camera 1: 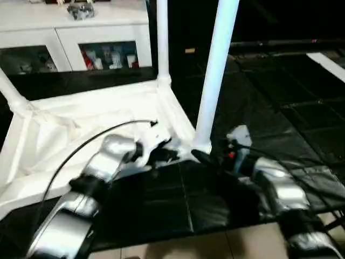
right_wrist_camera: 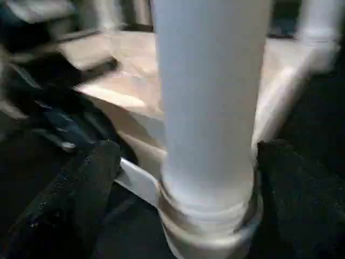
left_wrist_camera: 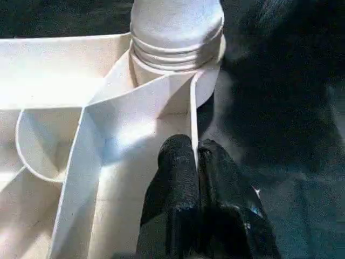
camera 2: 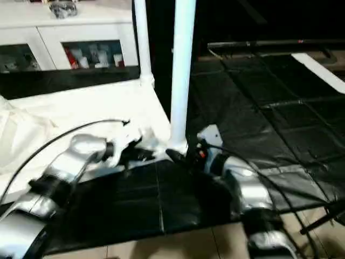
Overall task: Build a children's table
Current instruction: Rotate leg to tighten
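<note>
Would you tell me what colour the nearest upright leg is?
White; the leg shows best in the left eye view.

Smooth, glossy white plastic forms the table top (camera 1: 91, 116) and the leg (right_wrist_camera: 210, 97) between the right gripper's (right_wrist_camera: 183, 178) jaws. Its black fingers (right_wrist_camera: 81, 199) look matt and grainy; the forearms (camera 1: 280, 189) gleam silver.

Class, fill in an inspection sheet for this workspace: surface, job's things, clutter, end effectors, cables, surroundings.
Surface: black floor mat with pale floor at its near edge.
Job's things: white table top lies upside down, ribs up; near leg stands upright in its corner socket; another leg stands at the far corner.
Clutter: white strip lying on the black surface at the far right.
End effectors: left end effector is shut, pinching the top's thin edge rib; right end effector is open, its fingers on either side of the near leg's base, apart from it.
Cables: black cable arcs over the left forearm; more run by the right forearm.
Surroundings: white glass-door cabinet behind.
</note>
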Tool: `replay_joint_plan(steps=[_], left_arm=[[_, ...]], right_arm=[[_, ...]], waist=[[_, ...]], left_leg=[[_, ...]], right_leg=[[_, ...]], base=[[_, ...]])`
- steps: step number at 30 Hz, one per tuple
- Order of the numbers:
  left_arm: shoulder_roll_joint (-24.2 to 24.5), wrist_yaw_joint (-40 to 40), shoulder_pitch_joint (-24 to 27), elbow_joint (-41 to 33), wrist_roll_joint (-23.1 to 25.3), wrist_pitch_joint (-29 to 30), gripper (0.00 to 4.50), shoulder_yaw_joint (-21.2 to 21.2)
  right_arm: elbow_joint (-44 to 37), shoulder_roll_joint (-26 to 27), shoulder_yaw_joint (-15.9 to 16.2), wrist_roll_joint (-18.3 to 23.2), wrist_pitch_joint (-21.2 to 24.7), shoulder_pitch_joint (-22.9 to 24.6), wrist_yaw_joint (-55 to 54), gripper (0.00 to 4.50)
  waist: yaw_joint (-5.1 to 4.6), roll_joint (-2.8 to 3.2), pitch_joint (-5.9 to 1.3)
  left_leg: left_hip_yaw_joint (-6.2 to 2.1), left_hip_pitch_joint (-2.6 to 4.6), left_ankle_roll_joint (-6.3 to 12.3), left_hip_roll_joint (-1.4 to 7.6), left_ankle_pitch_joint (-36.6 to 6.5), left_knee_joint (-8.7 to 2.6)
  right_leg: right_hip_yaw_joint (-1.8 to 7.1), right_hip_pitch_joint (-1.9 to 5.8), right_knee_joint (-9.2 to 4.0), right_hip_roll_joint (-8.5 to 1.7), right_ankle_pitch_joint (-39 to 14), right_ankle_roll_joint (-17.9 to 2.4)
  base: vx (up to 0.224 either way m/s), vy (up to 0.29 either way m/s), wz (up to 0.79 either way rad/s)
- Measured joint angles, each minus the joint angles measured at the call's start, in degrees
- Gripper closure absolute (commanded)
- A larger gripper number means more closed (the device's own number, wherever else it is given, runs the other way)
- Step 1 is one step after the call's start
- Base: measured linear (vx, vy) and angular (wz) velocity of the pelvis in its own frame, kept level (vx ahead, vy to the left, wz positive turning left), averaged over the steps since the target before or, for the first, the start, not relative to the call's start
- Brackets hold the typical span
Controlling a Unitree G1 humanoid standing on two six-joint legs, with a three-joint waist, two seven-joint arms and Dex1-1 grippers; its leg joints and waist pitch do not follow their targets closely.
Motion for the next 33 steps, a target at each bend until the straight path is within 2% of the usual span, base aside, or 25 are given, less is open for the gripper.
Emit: replay_joint_plan(steps=[5,13,15,17,24,27,33], left_arm=[[3.7,-6.0,4.3,-6.3,-2.1,1.0,4.5,-0.4],[6.9,-13.0,4.7,-7.2,-4.0,0.7,4.5,-1.9],[7.7,-14.3,4.8,-8.1,-4.0,0.8,4.5,-2.5],[8.5,-15.6,4.8,-8.3,-4.0,0.7,4.5,-2.9],[9.2,-18.3,3.6,-7.5,-4.0,-0.5,4.5,-4.3],[9.2,-18.4,3.4,-7.3,-4.0,-0.7,4.5,-4.5],[9.2,-18.5,3.0,-6.9,-3.9,-0.7,4.5,-5.0]], right_arm=[[-3.9,-2.2,3.3,1.4,3.1,1.8,6.8,0.08],[-3.4,-4.8,5.3,2.1,5.5,-0.7,14.4,0.25],[-3.3,-5.6,5.7,2.2,6.0,-1.6,16.3,0.59],[-2.4,-6.3,6.3,2.2,6.4,-2.4,18.1,0.66],[1.6,-6.4,8.3,2.0,6.4,-5.3,22.8,1.33],[1.9,-6.3,9.1,1.8,6.3,-6.6,24.2,1.44],[4.4,-5.8,10.0,1.4,5.6,-7.6,26.0,1.98]], waist=[[0.36,0.01,-0.01],[1.08,-0.16,0.05],[1.33,-0.27,0.04],[1.62,-0.39,0.04],[2.66,-0.57,0.05],[2.78,-0.7,0.03],[2.91,-0.99,0.05]], left_leg=[[0.01,0.02,0.0,0.0,0.0,-0.06],[0.0,0.11,-0.08,0.0,0.0,0.05],[-0.02,0.11,-0.07,0.0,0.0,0.05],[-0.02,0.11,-0.02,0.0,0.0,0.05],[-0.02,0.19,-0.02,0.0,0.0,0.09],[-0.02,0.2,-0.02,0.0,0.0,0.09],[-0.02,0.2,-0.03,0.0,0.0,0.11]], right_leg=[[0.0,0.0,0.01,0.0,-0.1,0.0],[0.01,0.02,0.01,0.0,-0.1,0.2],[0.0,0.02,0.01,0.0,-0.1,0.2],[0.01,0.02,0.02,0.0,-0.1,0.2],[0.0,0.0,0.04,-0.01,0.0,0.0],[0.0,0.01,0.05,-0.01,0.0,0.0],[0.0,0.01,0.06,-0.01,0.0,0.0]], base=[[0.0,0.0,0.0],[0.0,0.0,0.0],[0.0,0.0,0.0],[0.0,0.0,0.0],[0.0,0.0,0.0],[0.0,0.0,0.0],[0.0,0.0,0.0]])
